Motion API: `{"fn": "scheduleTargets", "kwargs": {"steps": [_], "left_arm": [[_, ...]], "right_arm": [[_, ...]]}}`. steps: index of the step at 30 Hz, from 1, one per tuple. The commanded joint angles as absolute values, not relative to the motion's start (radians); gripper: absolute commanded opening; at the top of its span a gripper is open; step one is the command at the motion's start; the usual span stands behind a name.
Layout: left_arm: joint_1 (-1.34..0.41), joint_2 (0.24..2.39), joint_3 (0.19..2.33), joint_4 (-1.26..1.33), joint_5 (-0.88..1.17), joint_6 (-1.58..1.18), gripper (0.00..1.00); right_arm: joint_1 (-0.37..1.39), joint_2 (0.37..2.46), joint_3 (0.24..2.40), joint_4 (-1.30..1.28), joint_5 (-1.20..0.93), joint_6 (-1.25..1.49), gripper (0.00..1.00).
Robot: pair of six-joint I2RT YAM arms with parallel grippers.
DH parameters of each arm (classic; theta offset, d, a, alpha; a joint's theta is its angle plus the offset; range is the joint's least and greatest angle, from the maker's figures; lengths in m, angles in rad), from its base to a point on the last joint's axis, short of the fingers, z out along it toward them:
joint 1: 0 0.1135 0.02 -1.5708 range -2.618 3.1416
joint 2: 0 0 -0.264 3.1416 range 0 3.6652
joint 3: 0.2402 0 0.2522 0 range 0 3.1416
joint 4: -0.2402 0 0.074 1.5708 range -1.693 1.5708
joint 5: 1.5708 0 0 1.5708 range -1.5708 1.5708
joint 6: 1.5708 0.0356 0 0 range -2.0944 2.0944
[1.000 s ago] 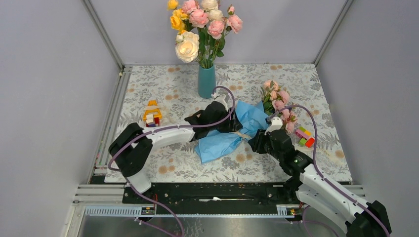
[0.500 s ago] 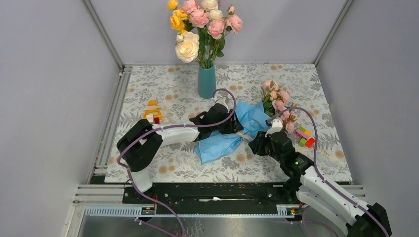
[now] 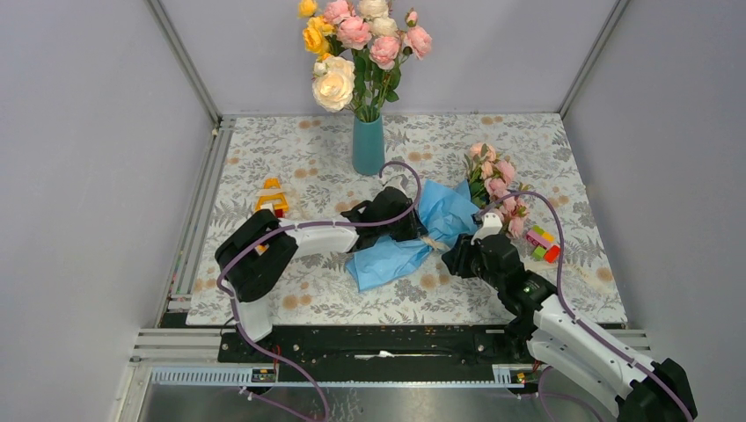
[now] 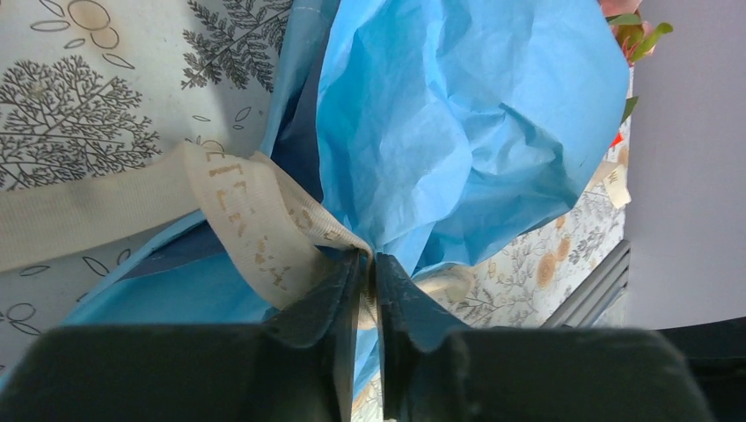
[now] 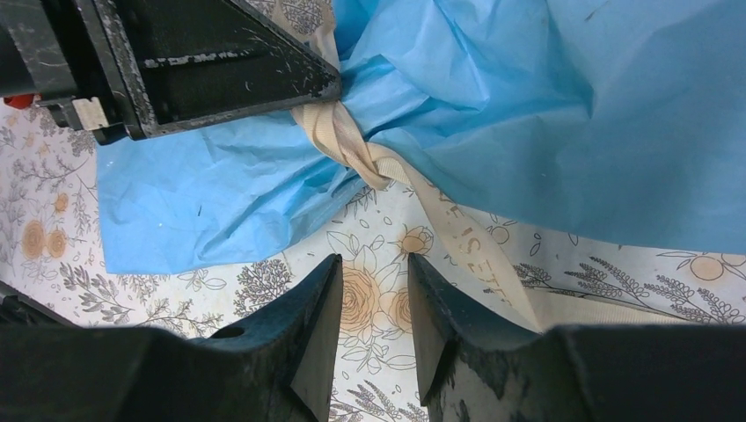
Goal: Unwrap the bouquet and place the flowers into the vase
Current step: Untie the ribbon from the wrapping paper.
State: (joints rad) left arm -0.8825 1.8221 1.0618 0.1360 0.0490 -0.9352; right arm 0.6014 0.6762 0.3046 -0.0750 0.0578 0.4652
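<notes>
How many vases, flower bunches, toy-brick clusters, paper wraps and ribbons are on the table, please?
Vases: 1, teal vase
Flower bunches: 2, mixed rose bunch, pink rose bouquet
Toy-brick clusters: 2, left brick cluster, right brick cluster
Paper wraps: 1, blue paper
Ribbons: 1, cream ribbon
Total: 7

Blue bouquet, cream lettered ribbon

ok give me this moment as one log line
left hand: pinching cream woven ribbon at knot of crinkled blue paper bouquet | right hand: open, empty
</notes>
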Motion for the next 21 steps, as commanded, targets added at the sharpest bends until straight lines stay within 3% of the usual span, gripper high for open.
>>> {"fn": "scheduleTargets", "kwargs": {"steps": [1, 6, 14, 21], "left_arm": [[-0.879, 1.809, 1.093, 0.190, 0.040, -0.939, 0.11], [-0.880, 1.766, 1.096, 0.188, 0.056, -0.934, 0.00], [-0.875, 1.722, 1.107, 0.194, 0.093, -0.940, 0.00], [-0.862, 1.739, 1.102, 0.222, 0.157, -0.962, 0.00]], "right_arm": [[0.598, 0.697, 0.305, -0.038, 0.016, 0.467, 0.40], [0.598, 0.700, 0.302, -0.014, -0.027, 0.452, 0.47], [0.598, 0.758, 0.331, 0.071, -0.035, 0.459, 0.51], [0.598, 0.830, 0.317, 0.207, -0.042, 0.486, 0.46]]}}
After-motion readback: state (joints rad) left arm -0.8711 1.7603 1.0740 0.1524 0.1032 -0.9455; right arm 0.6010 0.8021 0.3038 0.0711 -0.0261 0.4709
